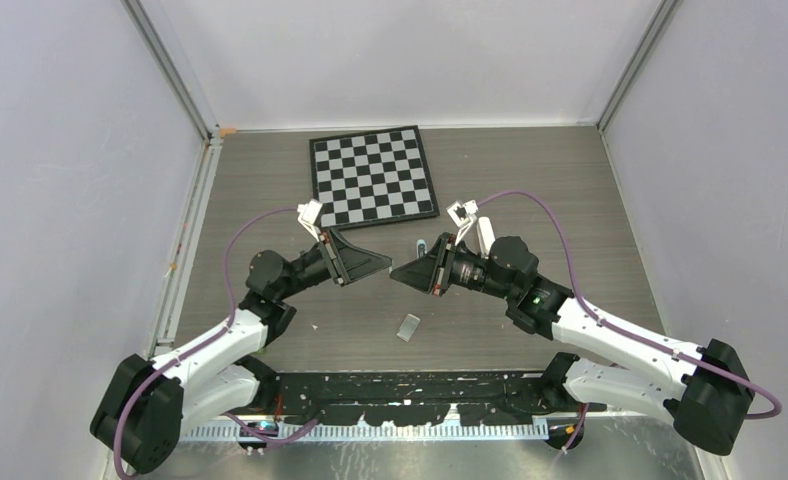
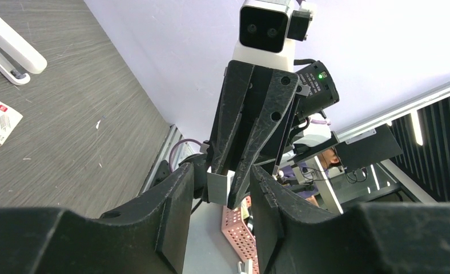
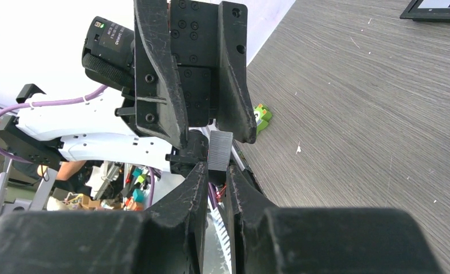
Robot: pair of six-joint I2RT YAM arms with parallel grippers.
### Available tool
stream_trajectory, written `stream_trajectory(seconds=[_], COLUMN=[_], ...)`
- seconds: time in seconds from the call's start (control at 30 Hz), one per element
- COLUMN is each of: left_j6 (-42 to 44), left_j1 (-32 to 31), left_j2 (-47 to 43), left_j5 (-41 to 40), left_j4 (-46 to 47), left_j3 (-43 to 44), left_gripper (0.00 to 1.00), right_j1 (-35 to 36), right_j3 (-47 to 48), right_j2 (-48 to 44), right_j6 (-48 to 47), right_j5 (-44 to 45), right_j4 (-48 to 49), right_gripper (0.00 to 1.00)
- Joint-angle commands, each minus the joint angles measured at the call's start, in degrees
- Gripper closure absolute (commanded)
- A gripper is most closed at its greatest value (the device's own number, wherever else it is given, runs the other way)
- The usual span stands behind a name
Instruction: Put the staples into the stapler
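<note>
My two grippers meet tip to tip above the middle of the table. My right gripper [image 1: 395, 272] [image 3: 217, 167] is shut on the staples [image 3: 220, 149] [image 2: 219, 188], a small flat grey block that sticks out past its tips. My left gripper [image 1: 386, 264] [image 2: 220, 174] is open. Its jaws stand on either side of the block with a gap to each. The stapler [image 2: 11, 51] [image 1: 486, 236], a slim white bar, lies on the table beyond the right gripper, apart from both.
A small white packet with a red mark [image 2: 0, 124] [image 1: 408, 327] lies on the table in front of the grippers. A small blue-and-white object [image 1: 421, 245] sits just behind them. A chessboard [image 1: 373, 177] lies at the back.
</note>
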Motion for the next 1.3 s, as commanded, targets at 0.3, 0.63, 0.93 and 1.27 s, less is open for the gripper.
stream_trajectory(seconds=[0.3,0.63,0.93,1.27], left_j6=[0.4,0.1,0.2,10.8], left_j1=[-0.3,-0.3,-0.3,-0.4], left_j2=[0.5,0.2,0.2,-5.2], left_j5=[-0.5,-0.3,-1.6,-4.8], left_j4=[4.8,5.1,4.7,-16.7], left_j3=[-0.5,-0.5,-1.1,1.9], left_gripper=[0.63,0.74,0.81,0.82], right_j1=[-0.1,-0.1,-0.1,-0.1], right_j3=[0.7,0.4,-0.3,-3.8], right_j2=[0.6,0.7,0.0,-8.8], right_j6=[0.7,1.2,1.4,-1.5], right_j5=[-1.1,-0.7,0.0,6.0], right_j4=[3.9,4.1,3.7,-6.5], right_gripper=[0.78,0.78,0.69,0.51])
